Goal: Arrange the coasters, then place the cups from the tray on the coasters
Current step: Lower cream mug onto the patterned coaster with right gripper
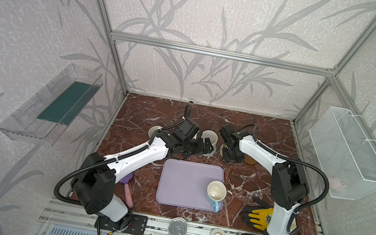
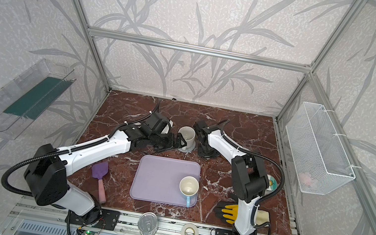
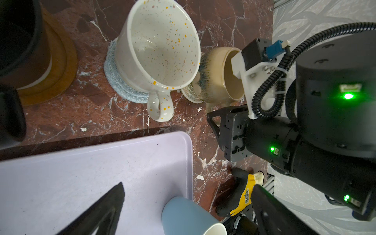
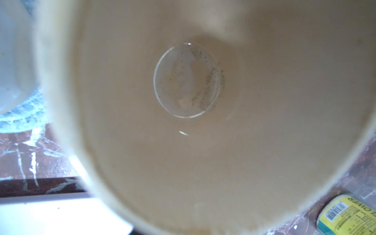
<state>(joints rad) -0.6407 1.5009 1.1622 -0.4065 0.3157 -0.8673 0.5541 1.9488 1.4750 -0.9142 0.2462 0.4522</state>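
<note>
Cups: in both top views light-blue mug (image 1: 216,192) sits at lower-right corner of lavender tray (image 1: 183,182), mid-frame on counter (image 1: 146,110). Above tray, speckled mug (image 2: 186,135) stands on grey-blue coaster (image 2: 190,148); at its lower left, left hand (image 1: 207,148) w/ jaws wide apart, nothing between. Just right of that mug, right hand (image 1: 230,157) points down; apart or clamped, can't tell.
Left wrist view: black mug (image 3: 18,30) on wooden coaster (image 3: 61,71) upper left, speckled mug on grey-blue coaster top centre, beige mug (image 3: 213,77) on rattan coaster (image 3: 188,94) just beside it.
Right wrist view: beige mug's inside fills frame, blurred; labelled tin (image 4: 345,215) lower right.
</note>
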